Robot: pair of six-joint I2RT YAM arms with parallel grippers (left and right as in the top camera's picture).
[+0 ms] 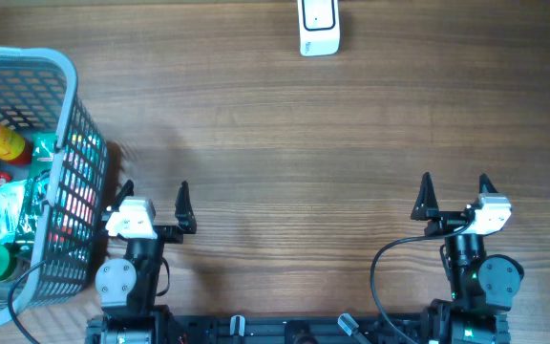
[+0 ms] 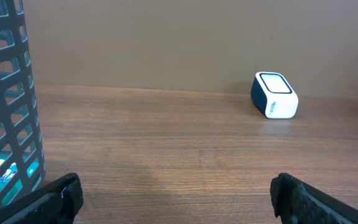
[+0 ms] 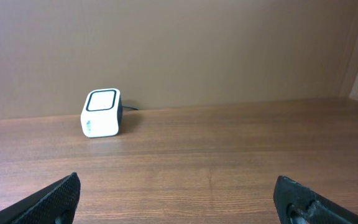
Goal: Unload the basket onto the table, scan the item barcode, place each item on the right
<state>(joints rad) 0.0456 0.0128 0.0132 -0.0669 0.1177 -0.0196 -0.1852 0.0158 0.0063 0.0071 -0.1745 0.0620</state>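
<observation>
With left gripper (image 1: 155, 188) and right gripper (image 1: 455, 182) both spread wide and empty, reach the left one into the basket (image 1: 65, 72) just beside it, straight down and clear of the rim. Pick the red bottle (image 1: 3, 143), then show it to the scanner (image 1: 319, 27) at the far edge. No barcode in sight yet — too jumbled in there, and cut off at the side.

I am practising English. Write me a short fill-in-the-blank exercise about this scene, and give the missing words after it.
1. The left end effector and the right end effector are both ____ and hold nothing.
2. The light blue plastic lattice basket stands on the robot's ____ side.
3. The red bottle with a green cap lies ____ the basket, far from the small white box-shaped scanner.

Missing words: open; left; inside
</observation>
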